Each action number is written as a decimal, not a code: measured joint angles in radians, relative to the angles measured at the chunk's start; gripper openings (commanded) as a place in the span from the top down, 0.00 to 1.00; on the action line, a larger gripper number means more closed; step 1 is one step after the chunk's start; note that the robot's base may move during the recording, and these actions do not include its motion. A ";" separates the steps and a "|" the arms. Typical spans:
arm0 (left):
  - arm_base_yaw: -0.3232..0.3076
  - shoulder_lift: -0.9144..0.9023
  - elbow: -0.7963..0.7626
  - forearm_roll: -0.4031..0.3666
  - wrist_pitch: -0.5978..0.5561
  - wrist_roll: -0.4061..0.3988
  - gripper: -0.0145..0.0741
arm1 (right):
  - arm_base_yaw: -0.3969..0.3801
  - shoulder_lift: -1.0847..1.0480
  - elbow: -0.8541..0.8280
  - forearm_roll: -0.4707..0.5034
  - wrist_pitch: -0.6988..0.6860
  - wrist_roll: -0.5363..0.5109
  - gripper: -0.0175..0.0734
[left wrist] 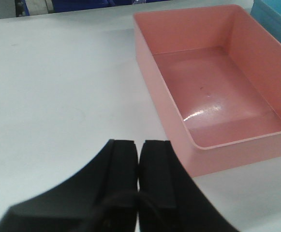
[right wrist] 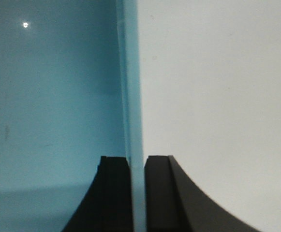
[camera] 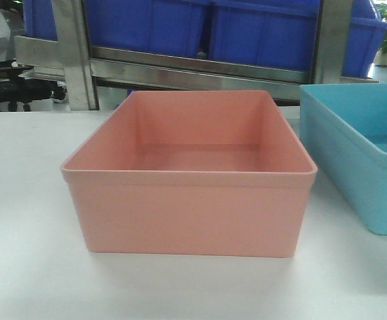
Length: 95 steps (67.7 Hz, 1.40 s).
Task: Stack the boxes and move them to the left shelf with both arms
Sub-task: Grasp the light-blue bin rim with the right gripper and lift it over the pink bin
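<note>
Squarely at the middle of the white tabletop [camera: 26,220] sits the salmon pink bin [camera: 190,200], upright, open side up, with nothing inside. The light blue bin [camera: 353,153] stands just beside it on the robot's right, with a slim strip of table showing between the two. It is also upright and is cut off by the edge of the front view. Behind both, past the table's far edge, runs the brushed steel front rail of a metal rack [camera: 200,72], and larger dark blue bins [camera: 260,33] sit on the level above that rail.

The left gripper [left wrist: 139,145] hangs over bare table to the left of the pink bin, apart from it. Its jaws are pressed together with nothing between them. The right gripper [right wrist: 137,162] straddles the right-hand wall of the light blue bin, one finger inside the bin and the other outside over the table. Its jaws are drawn narrow, and the rim fills the gap between them.
</note>
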 measured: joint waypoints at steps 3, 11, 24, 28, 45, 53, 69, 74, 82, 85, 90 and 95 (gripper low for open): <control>0.000 0.000 0.000 0.000 0.000 0.000 0.85 | 0.000 0.000 -0.013 0.013 0.017 0.000 0.78; 0.000 0.000 0.000 0.000 0.000 0.000 0.85 | 0.000 -0.020 -0.041 0.039 0.048 -0.002 0.78; 0.000 0.000 0.000 0.000 0.000 0.000 0.85 | 0.000 -0.119 -0.051 0.049 0.080 0.010 0.78; 0.000 0.000 0.000 0.000 0.000 0.000 0.85 | 0.000 -0.155 -0.051 0.049 0.093 0.035 0.78; 0.000 0.000 0.000 -0.002 0.000 0.000 0.85 | 0.002 -0.329 -0.052 0.136 0.147 0.135 0.77; 0.000 0.000 0.000 -0.002 0.000 0.000 0.85 | 0.032 -0.398 -0.052 0.211 0.167 0.167 0.77; 0.000 0.000 0.000 -0.002 0.000 0.000 0.85 | 0.179 -0.475 -0.053 0.273 0.197 0.325 0.77; 0.000 0.000 0.000 -0.002 0.000 0.000 0.85 | 0.240 -0.477 -0.053 0.273 0.201 0.383 0.77; 0.000 0.000 0.000 -0.002 0.000 0.000 0.85 | 0.345 -0.475 -0.053 0.273 0.203 0.468 0.77; 0.000 0.000 0.000 -0.004 0.000 0.000 0.85 | 0.381 -0.473 -0.053 0.273 0.203 0.497 0.77; 0.000 0.000 0.000 -0.004 0.000 0.000 0.85 | 0.444 -0.462 -0.053 0.270 0.198 0.539 0.77; 0.000 0.000 0.000 -0.004 0.000 0.000 0.85 | 0.505 -0.444 -0.053 0.250 0.197 0.584 0.77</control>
